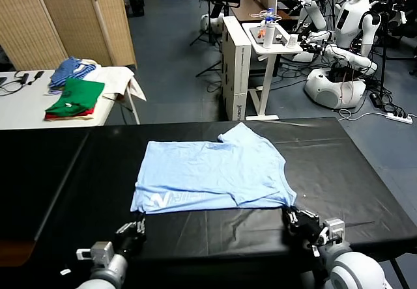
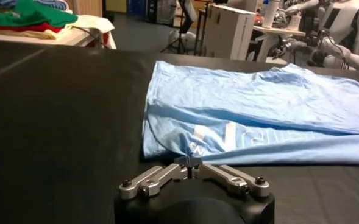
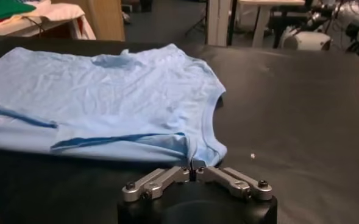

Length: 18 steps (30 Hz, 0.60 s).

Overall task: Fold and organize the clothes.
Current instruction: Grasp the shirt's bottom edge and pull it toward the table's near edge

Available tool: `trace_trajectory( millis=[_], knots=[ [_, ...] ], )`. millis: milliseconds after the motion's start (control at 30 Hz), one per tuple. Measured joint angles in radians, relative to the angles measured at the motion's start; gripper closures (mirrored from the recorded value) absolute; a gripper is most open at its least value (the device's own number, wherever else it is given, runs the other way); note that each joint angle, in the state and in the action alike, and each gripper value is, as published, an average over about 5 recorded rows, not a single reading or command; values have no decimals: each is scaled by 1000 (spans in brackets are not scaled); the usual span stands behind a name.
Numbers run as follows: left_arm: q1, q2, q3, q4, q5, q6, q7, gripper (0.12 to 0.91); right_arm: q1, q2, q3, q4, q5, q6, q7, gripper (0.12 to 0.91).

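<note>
Item: light sky-blue T-shirt [image 1: 212,175], partly folded, lying flat on the black table [image 1: 58,172] about midway between its left and right edges, the shirt's near hem close to the table's near edge. White lettering shows on the near-left corner of the cloth.

Left gripper [image 2: 191,164]: at the table's near edge, fingers clenched together at the shirt's near-left corner; the tips meet at the hem, and they appear to pinch it, though the cloth in the pinch is hard to make out.

Right gripper [image 3: 193,168]: at the near edge by the shirt's near-right corner, fingers likewise clenched; tips at the cloth's edge, apparently nipping it.

Step in hand, as judged: taking hold of both near corners. Next move calls for drawing both corners slightly toward the near edge, then releasing them.

Containers: none seen.

Elsewhere: green and red folded garments [image 1: 75,100] on a white side table [image 1: 26,103] beyond the far-left corner.
</note>
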Motion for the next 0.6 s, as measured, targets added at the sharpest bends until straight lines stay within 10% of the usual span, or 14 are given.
trace_trajectory(
  millis=[433,600],
  knots=[
    [169,54,-60,-90,41,-2,2,885,-77,-13,32,53,-6,-26,23,857],
    [215,54,-68,-112,44,4,-4,885,-103,-19,62,83,-5,-37,19,614]
  ],
)
